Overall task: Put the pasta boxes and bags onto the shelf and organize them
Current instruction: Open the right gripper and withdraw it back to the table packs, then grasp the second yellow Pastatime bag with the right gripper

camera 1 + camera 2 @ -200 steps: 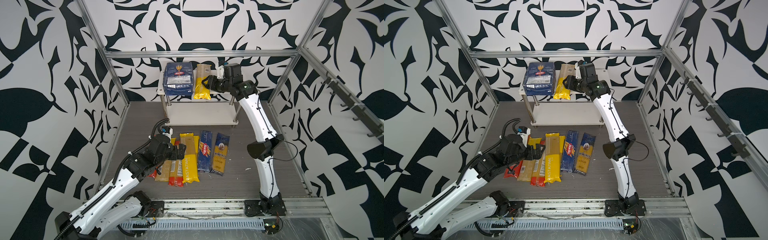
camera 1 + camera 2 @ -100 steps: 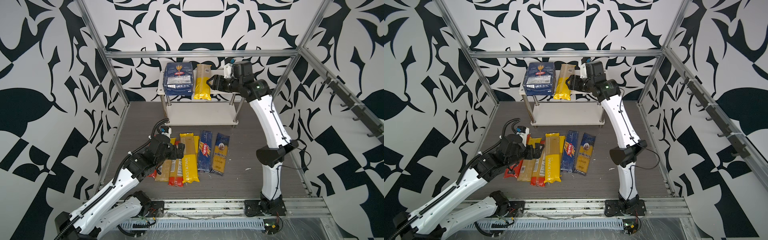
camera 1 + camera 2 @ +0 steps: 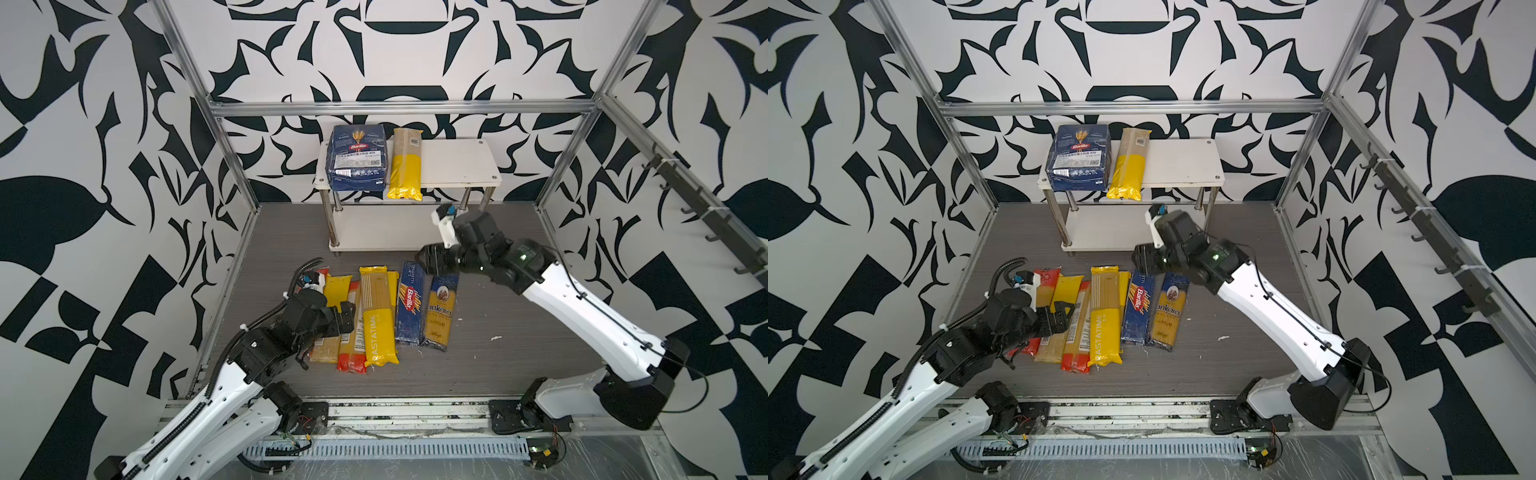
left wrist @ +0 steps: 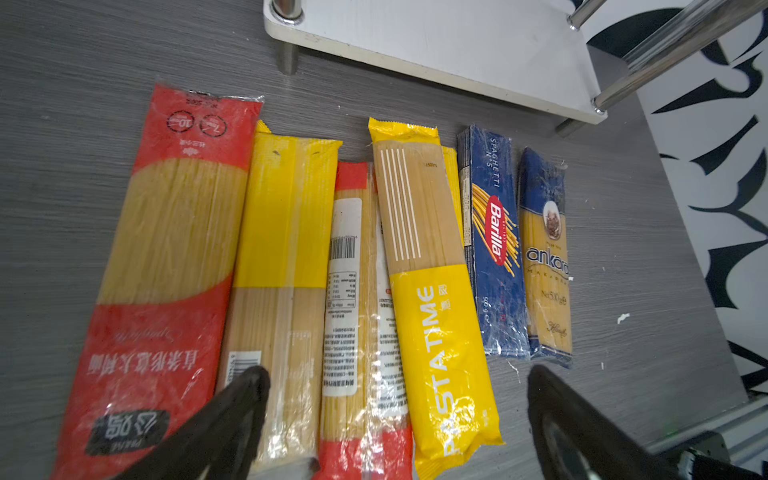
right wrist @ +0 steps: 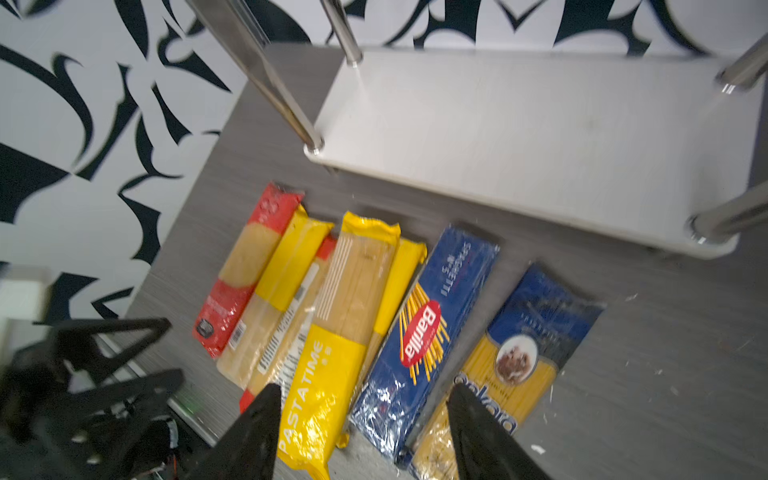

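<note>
my right hand (image 5: 362,390), fingers partly apart and empty, hovers over the shelf-side end of the narrow blue box (image 3: 409,303). the box lies flat on the tabletop (image 3: 478,365), in the row of bags (image 3: 376,320), just before the shelf (image 3: 457,162); its long axis runs from shelf to my base, top end toward the shelf. my left hand (image 4: 395,374), wide open and empty, hangs over the row's left bags, so the right looks nearer.
</note>
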You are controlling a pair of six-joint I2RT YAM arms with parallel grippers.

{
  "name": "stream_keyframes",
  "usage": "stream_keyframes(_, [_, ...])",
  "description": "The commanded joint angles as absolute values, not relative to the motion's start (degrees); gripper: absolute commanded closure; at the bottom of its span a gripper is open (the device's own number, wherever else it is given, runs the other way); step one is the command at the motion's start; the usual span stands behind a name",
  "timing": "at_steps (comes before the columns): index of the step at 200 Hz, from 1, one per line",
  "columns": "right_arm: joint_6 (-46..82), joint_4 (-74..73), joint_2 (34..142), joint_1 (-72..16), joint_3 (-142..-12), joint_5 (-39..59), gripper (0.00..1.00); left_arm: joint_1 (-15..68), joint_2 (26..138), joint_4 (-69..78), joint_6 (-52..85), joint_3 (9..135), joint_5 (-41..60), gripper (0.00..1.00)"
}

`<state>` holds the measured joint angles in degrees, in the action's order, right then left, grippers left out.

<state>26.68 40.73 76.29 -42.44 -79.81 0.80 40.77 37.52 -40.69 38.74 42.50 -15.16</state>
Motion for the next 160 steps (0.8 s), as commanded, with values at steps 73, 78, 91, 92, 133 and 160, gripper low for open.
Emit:
stream_keyframes(73, [40.6,19.2,78.8,-59.8,-56.3,-8.4,0.30,40.6,29.6,-49.2,47.5,40.9,-14.8,0.00])
stream_keyframes(78, [40.8,18.5,80.3,-60.4,-56.5,-8.4,0.30,40.6,29.4,-49.0,47.9,40.8,-14.8,0.00])
stream_keyframes(91, [41.3,16.9,84.2,-61.5,-57.3,-8.3,0.30,40.6,28.6,-48.9,49.1,40.2,-13.7,0.01])
stream_keyframes(92, [41.4,16.8,84.5,-61.7,-57.4,-8.3,0.30,40.6,28.6,-48.9,49.1,40.1,-13.7,0.01])
stream_keyframes(133, [42.5,15.0,96.3,-63.7,-63.0,-8.8,0.30,40.6,25.0,-50.4,51.0,38.9,-14.1,0.01])
stream_keyframes(160, [43.6,13.0,100.5,-63.7,-64.7,-6.9,0.30,40.6,23.3,-51.7,51.9,38.9,-14.3,0.00])
